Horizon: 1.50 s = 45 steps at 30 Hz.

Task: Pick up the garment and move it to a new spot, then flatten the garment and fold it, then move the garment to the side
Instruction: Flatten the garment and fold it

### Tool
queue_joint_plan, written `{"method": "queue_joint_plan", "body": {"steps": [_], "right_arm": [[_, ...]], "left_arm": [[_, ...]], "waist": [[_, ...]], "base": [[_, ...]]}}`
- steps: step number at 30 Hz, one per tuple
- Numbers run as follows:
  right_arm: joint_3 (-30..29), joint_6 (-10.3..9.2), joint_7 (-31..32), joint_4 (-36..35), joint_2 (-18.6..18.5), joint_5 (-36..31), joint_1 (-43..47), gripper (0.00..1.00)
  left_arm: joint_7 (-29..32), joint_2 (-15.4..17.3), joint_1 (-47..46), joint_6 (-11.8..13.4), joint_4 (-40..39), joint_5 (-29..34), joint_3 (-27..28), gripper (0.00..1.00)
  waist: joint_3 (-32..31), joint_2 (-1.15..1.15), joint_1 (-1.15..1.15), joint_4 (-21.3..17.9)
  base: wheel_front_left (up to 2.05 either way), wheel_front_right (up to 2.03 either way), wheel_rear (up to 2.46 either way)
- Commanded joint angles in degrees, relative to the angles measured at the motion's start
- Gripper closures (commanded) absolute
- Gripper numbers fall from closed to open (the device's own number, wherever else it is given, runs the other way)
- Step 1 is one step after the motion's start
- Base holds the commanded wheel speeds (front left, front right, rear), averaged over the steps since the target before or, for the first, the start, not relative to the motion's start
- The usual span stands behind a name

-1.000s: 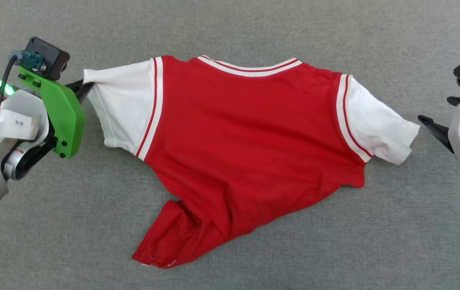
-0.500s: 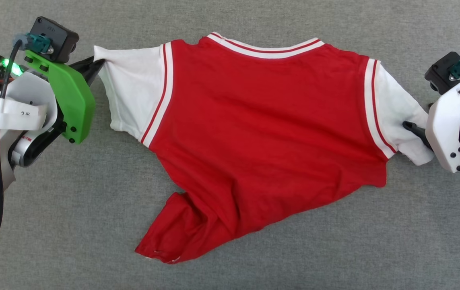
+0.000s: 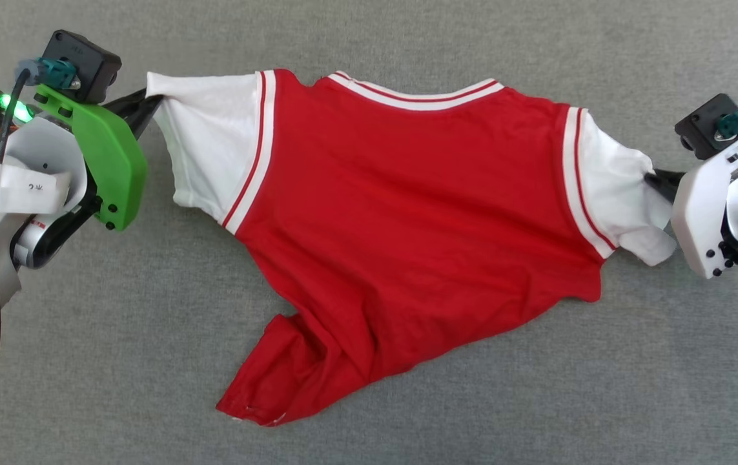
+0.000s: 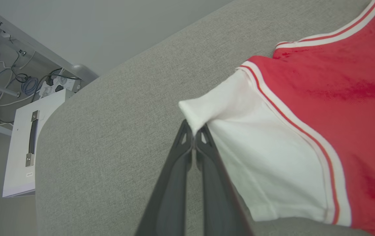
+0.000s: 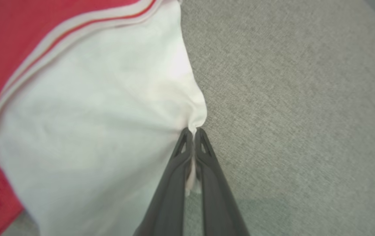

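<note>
The garment (image 3: pixel 401 219), a red jersey with white sleeves and striped trim, lies spread on the grey surface with its plain red side up; its lower hem is bunched toward the bottom left. My left gripper (image 3: pixel 152 102) is shut on the tip of the left white sleeve (image 4: pixel 256 157), pinched between the dark fingers (image 4: pixel 174 170). At the other end, my right gripper (image 3: pixel 653 179) is shut on the edge of the right white sleeve (image 5: pixel 102 124), with cloth caught between its fingers (image 5: pixel 207 177).
Grey fabric surface (image 3: pixel 536 400) surrounds the garment on all sides. In the left wrist view, past the surface's edge, stand a white cabinet with a handle (image 4: pixel 31 141) and cables (image 4: pixel 26 85) under a desk.
My right gripper moved in from the right, reached the right sleeve and shut on it. The sleeve is now pinched but still lies on the surface. The left gripper kept its hold.
</note>
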Motion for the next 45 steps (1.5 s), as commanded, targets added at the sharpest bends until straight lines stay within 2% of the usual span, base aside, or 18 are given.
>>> {"method": "queue_joint_plan", "body": {"steps": [1,5,12,18,24,28,34,39,45], "right_arm": [[-0.5,-0.04,-2.2,0.1,-0.1,-0.8,-1.1,1.0],[-2.6,-0.04,-7.2,-1.5,-1.4,-2.2,-1.7,1.0],[-8.9,-0.04,-11.1,-6.3,-4.2,-3.6,-0.6,1.0],[-17.5,-0.04,-12.6,-10.0,-5.6,-5.2,-0.5,1.0],[-25.0,-0.04,-11.4,-13.6,-5.0,-7.9,-1.9,1.0],[-28.1,-0.04,-9.6,-15.3,-3.6,-9.7,-4.4,1.0],[-29.2,-0.04,-6.9,-14.6,-1.9,-12.9,-12.4,1.0],[-28.7,-0.04,-6.7,-10.3,-0.1,-17.2,-23.1,1.0],[-26.8,-0.04,-9.6,-3.1,3.4,-22.2,-37.2,1.0]], "left_arm": [[-1.0,0.1,-0.1,0.1,0.1,0.5,0.3,1.0],[-4.2,0.8,-0.4,0.4,-1.3,2.1,0.8,1.0],[-9.6,3.2,-1.9,3.5,-5.8,5.6,2.7,1.0],[-11.8,4.7,-5.1,6.6,-10.3,8.3,4.9,1.0],[-11.4,3.7,-9.9,8.2,-12.8,10.2,6.8,1.0],[-9.7,1.9,-14.2,7.9,-12.7,11.7,7.3,1.0],[-7.9,-1.8,-21.8,5.4,-8.7,12.2,8.7,1.0],[-7.5,-5.3,-29.7,2.9,-2.5,13.4,10.0,1.0],[-9.4,-9.7,-39.8,0.6,7.0,14.9,12.3,1.0]], "waist": [[-3.0,0.0,0.0,-0.8],[-6.4,0.0,0.0,-1.3],[-10.6,0.0,0.0,-2.1],[-12.6,0.0,0.0,-2.4],[-13.1,0.0,0.0,-2.6],[-12.1,0.0,0.0,-3.0],[-7.1,0.0,0.0,-3.7],[-1.3,0.0,0.0,-4.2],[4.3,0.0,0.0,-4.8]], "base": [[0.0,0.0,0.0],[0.0,0.0,0.0],[0.0,0.0,0.0],[0.0,0.0,0.0],[0.0,0.0,0.0],[0.0,0.0,0.0],[0.0,0.0,0.0],[0.0,0.0,0.0],[0.0,0.0,0.0]]}}
